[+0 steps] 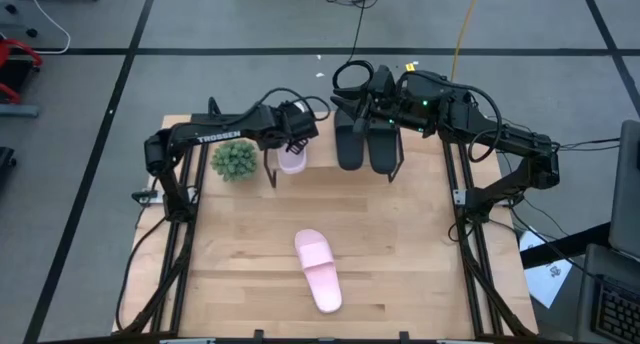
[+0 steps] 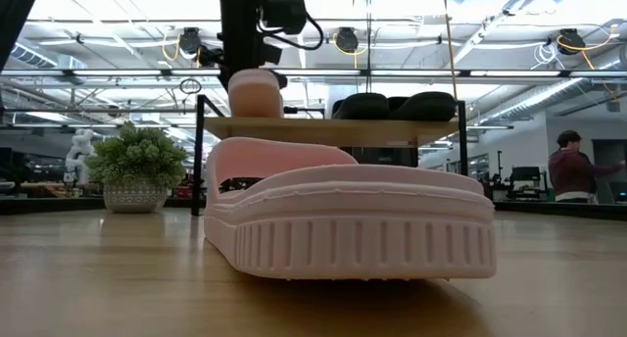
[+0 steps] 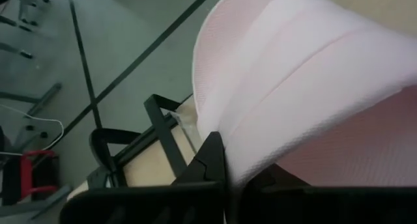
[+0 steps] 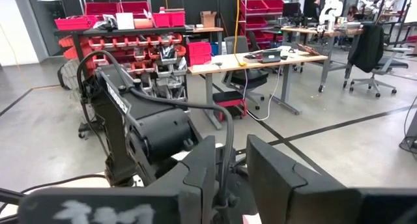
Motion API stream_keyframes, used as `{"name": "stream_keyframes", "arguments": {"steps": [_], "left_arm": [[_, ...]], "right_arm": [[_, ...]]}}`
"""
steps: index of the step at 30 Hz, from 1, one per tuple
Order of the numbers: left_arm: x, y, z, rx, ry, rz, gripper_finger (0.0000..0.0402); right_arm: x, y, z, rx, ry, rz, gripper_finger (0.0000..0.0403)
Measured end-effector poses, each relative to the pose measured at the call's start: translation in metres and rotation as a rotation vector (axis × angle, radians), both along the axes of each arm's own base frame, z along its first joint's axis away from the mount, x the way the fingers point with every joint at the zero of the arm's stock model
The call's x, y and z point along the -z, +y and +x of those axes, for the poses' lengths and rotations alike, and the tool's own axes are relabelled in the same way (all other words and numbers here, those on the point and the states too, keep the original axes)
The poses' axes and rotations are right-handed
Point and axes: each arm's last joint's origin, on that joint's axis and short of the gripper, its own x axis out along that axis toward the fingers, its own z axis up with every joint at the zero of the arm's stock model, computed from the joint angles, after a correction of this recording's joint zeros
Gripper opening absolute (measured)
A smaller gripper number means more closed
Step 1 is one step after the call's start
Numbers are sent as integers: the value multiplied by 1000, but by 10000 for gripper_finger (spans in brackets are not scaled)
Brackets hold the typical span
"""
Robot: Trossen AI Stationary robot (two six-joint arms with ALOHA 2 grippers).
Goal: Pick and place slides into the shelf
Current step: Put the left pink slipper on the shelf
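L gripper [image 1: 293,142] clamped on a pink slide [image 1: 292,159] at the shelf [image 1: 275,169] left end, beside the black pair [image 1: 365,144]. R gripper [image 1: 372,96], jaws ajar, empty, behind shelf. Remaining pink slide [image 1: 319,270] lies well before shelf, long axis toward it, L arm slightly nearer.
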Motion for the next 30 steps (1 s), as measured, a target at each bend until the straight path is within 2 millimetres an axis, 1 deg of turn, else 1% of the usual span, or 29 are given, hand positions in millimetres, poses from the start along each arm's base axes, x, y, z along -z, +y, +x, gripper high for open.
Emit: {"name": "stream_keyframes", "arguments": {"steps": [5,13,20,30], "left_arm": [[4,0,2,4,18,-2,0],[-10,-4,-6,8,4,41,0],[-10,-3,-6,39,44,44,0],[4,-5,-9,51,69,-9,0]], "right_arm": [[0,0,0,0,4,-3,80],[2,0,0,-3,38,-36,80],[2,0,0,-3,36,-37,80],[2,0,0,-3,36,-37,80]]}}
